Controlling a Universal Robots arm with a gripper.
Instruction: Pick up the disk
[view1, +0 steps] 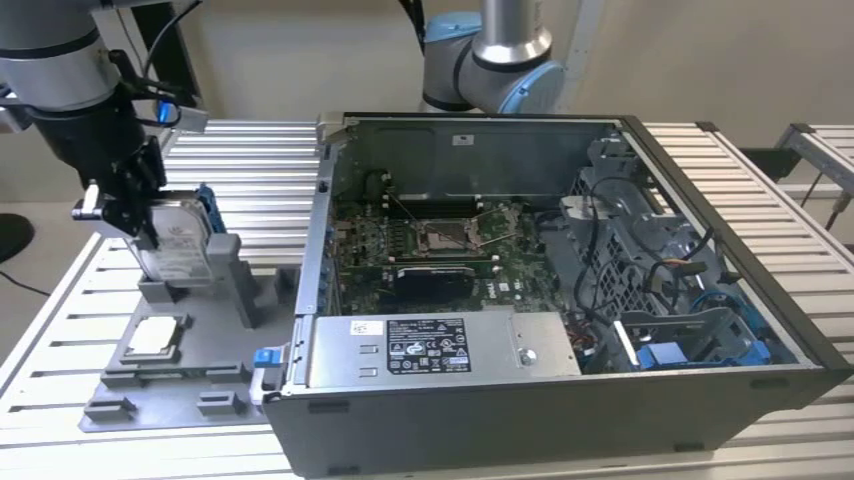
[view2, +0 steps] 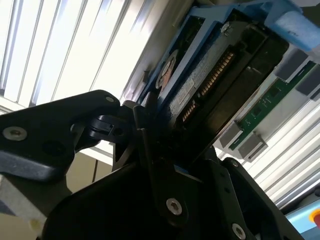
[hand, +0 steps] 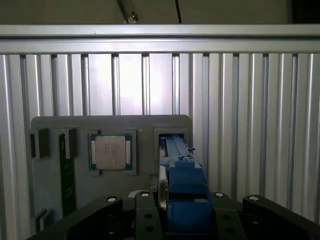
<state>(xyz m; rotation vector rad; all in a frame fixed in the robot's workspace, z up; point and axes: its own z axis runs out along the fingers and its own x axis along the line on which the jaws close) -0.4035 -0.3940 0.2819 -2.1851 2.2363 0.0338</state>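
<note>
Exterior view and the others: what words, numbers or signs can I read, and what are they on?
The label on the grey box in the computer case: print too small to read.
The small sticker on the case's back wall: too small to read.
The disk: label blurred, unreadable.
The chip on the tray: no legible marks.
Nothing can be quoted.

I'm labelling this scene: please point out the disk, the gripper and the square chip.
disk (view1: 183, 232), exterior view, its silver face.
gripper (view1: 140, 228), exterior view, between its fingertips.
square chip (hand: 111, 152), first wrist view, its metal top.
</note>
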